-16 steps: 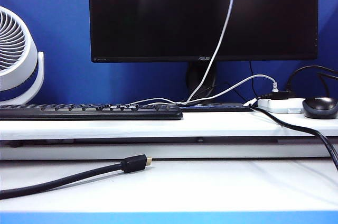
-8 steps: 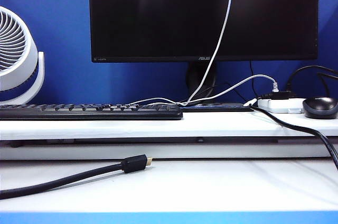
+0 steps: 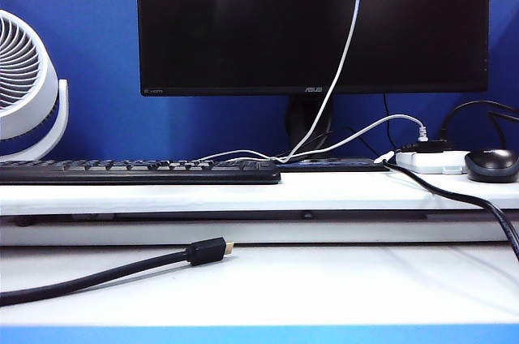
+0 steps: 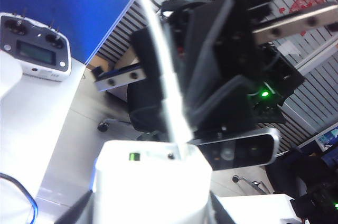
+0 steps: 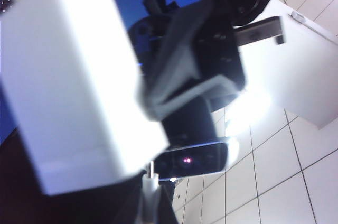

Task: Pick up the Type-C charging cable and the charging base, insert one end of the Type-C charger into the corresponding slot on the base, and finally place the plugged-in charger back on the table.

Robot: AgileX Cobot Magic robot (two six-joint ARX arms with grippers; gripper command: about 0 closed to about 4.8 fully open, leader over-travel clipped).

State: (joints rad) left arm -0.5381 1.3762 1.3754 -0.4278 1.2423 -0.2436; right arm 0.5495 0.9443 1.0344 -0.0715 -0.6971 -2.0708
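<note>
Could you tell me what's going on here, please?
Both arms work above the exterior view's frame; only the cable hangs into it. The left end effector holds the base. The right end effector, shut on the cable near its plug, has the plug at the base's face. The silvery tip shows, so it seems not fully in.

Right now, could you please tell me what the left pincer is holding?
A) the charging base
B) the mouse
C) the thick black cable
A: the left pincer, raised opposite the right pincer, clamps the charging base; the right one grips the Type-C charging cable.
</note>
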